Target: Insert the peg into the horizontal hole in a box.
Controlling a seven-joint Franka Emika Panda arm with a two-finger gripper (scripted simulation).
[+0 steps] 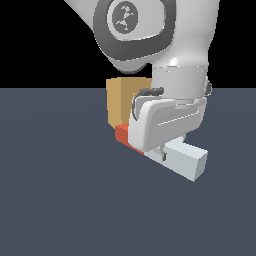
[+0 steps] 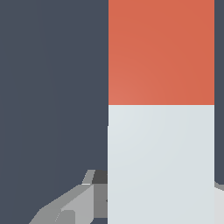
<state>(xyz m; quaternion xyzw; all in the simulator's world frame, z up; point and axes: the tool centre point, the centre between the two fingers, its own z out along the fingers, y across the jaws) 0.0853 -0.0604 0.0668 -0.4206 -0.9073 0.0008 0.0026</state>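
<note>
The gripper pinches the peg low over the dark floor, red end toward the box just behind. Open floor lies all around; the arm hides the box's right side, and the hole cannot be seen.

Red-and-white peg, tan box, dark grey floor.

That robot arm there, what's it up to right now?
The arm's gripper is down over a red-and-white peg, at the white part next to the red end, which points toward the tan box behind it. The peg looks low, at or near the floor, and is not yet in the box. The hole is not visible, and a firm grip can't be confirmed.
</note>
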